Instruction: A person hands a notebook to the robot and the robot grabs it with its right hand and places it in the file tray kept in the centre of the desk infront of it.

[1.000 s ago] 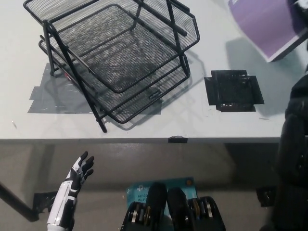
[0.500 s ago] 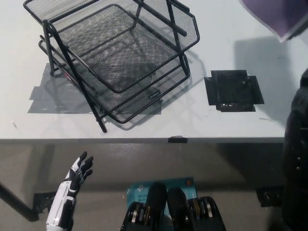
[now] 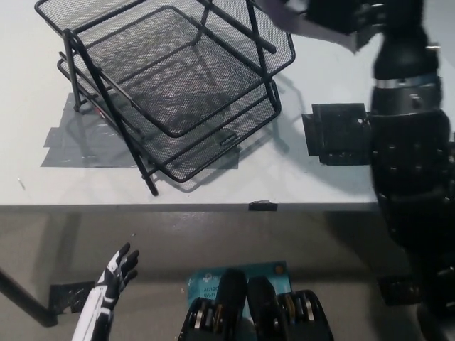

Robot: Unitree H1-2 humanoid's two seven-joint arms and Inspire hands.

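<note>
With the right robot hand [image 3: 341, 18] clamped on the notebook [image 3: 302, 23] at the top edge, the file tray [image 3: 170, 85] lies to its left on the desk [image 3: 213, 188] (left robot hand [image 3: 117, 270] idle, fingers apart, below desk edge).

A pale grey desk [image 3: 213, 181] fills the upper part of the head view, its front edge running across just above the resting white left hand [image 3: 119, 266], which hangs below that edge. A black wire-mesh file tray [image 3: 170, 85] with stacked tiers stands on the desk, up and to the right of the left hand. Grey tape patches [image 3: 78, 145] lie flat on the surface under and beside the tray's near corner. A black square of tape [image 3: 338, 135] lies on the desk, partly covered by the black right arm [image 3: 409, 156]. A small black tab [image 3: 261, 206] sits at the desk's front edge.
</note>
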